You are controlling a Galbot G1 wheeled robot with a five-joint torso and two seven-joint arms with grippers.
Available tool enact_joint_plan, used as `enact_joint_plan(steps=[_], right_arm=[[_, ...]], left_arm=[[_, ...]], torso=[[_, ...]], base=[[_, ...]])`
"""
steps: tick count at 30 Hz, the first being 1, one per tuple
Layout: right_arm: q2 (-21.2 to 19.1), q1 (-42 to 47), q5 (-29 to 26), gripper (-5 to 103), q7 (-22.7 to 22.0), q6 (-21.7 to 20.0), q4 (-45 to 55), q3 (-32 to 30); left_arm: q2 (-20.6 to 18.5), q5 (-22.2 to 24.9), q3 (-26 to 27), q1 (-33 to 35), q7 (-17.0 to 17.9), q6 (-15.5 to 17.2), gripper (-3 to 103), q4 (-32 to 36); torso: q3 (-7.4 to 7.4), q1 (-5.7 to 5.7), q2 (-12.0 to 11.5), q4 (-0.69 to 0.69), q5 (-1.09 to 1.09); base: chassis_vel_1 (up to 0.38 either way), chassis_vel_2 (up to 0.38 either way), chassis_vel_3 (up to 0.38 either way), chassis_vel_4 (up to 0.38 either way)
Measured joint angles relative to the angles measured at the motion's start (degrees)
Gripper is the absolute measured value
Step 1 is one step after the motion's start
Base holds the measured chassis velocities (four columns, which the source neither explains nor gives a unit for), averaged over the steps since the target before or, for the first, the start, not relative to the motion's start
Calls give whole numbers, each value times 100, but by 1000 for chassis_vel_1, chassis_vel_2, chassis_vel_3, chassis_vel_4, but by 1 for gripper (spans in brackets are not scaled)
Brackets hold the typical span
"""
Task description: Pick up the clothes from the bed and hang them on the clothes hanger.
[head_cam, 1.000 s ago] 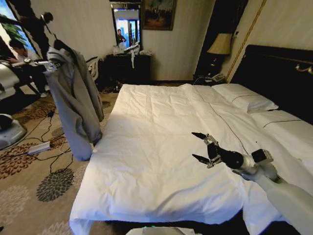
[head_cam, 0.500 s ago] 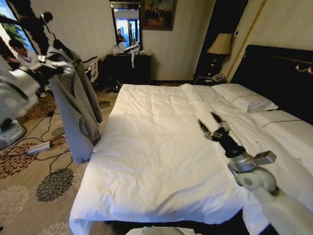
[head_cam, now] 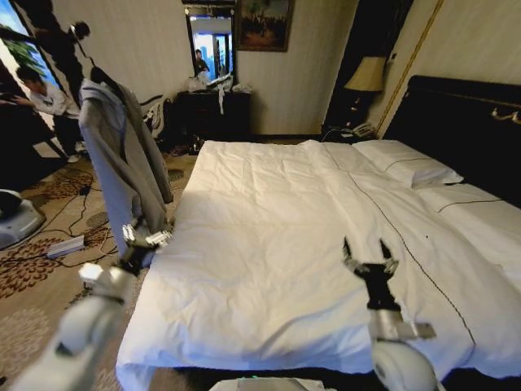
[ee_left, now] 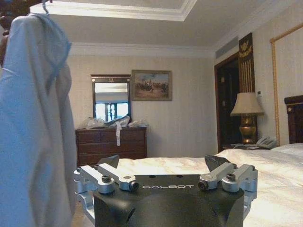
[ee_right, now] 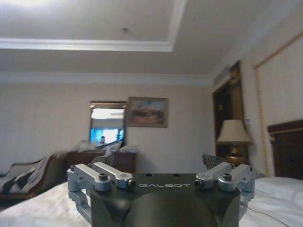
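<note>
Clothes (head_cam: 122,163) hang just above the left gripper (head_cam: 145,237), its fingers (ee_left: 105,163) spread and empty, while the right gripper (head_cam: 369,257) hovers spread-fingered over the bed (head_cam: 269,204).

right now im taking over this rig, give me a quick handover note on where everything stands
Left pincer: open, holding nothing, low beside the bed's left edge, near the hem of the clothes.
Right pincer: open, holding nothing, above the white duvet.
The clothes hang off the bed on the stand at the left; the hanger's hook shows at the top.
Done: shirt picked up and hung.
Left: nothing visible on the bed to collect.
</note>
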State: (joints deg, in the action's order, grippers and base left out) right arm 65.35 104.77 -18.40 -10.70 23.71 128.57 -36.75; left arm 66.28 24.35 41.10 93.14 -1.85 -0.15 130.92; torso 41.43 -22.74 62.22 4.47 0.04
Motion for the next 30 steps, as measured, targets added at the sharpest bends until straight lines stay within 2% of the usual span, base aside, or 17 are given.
enact_joint_plan(steps=[1,2,4,7,30], right_arm=[[-48,80,125,100,-5,-25,60,2],[-48,80,125,100,-5,-25,60,2],[-225,285,249,100,-12,-107,179,-12],[-345,412,203,100,-5,-151,239,-16],[-375,390,122,100,11,-173,234,-27]], left_arm=[[261,-250,-113,156,-49,-132,100,93],[261,-250,-113,156,-49,-132,100,93],[719,-605,-270,411,-157,-401,100,248],[990,-672,-318,596,-315,-584,100,330],[941,-591,-336,565,-353,-592,100,299]], torso=[[0,0,0,-2,-2],[0,0,0,-2,-2],[1,-1,0,-2,-2],[1,0,0,-2,-1],[1,-2,-1,-1,-4]], base=[[0,0,0,0],[0,0,0,0],[0,0,0,0],[0,0,0,0],[0,0,0,0]])
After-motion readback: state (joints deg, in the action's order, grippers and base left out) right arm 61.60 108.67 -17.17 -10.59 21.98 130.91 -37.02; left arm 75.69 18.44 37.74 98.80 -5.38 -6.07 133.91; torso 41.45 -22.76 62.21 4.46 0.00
